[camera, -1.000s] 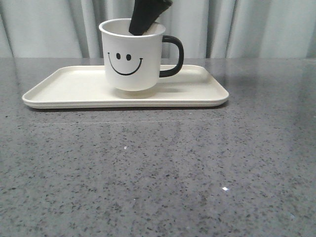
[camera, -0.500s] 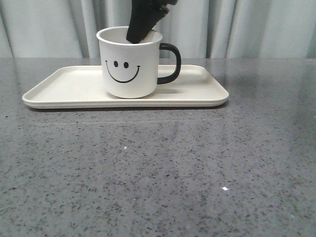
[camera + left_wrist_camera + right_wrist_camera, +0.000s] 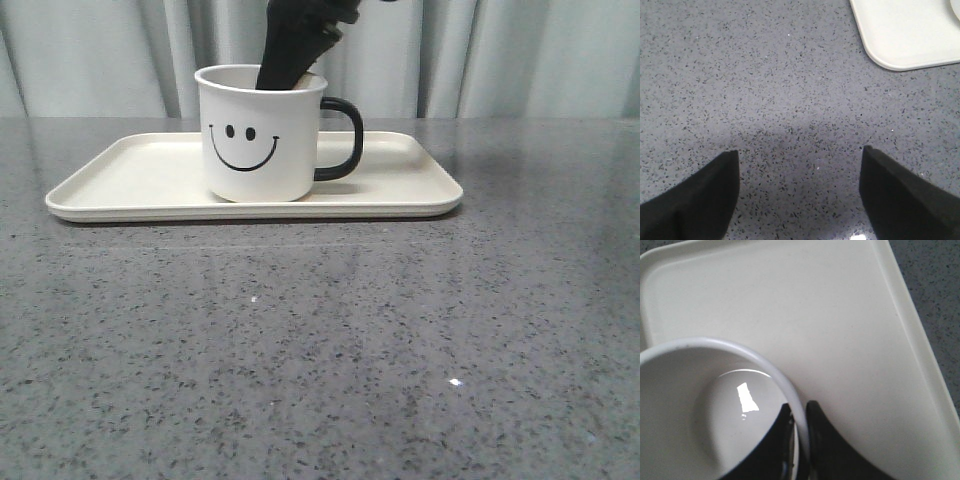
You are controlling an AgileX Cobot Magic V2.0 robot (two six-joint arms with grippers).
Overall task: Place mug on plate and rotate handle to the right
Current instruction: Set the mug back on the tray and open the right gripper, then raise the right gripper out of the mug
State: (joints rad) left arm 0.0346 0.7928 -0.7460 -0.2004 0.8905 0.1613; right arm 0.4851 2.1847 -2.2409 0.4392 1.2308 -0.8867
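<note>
The white cylindrical mug (image 3: 262,133) with a black smiley face is sitting upright on the large flat cream-coloured rectangular plate (image 3: 130,185), left of frame centre in the front view. Its glossy black C-shaped handle (image 3: 342,138) is pointing toward the right of the frame. The right gripper (image 3: 801,432) is reaching down from the top of the frame and pinching the mug's far rim, one finger inside and one outside. The left gripper (image 3: 800,172) is hanging with its fingers spread wide over the speckled grey stone table (image 3: 330,340), holding nothing, near one corner of the plate.
</note>
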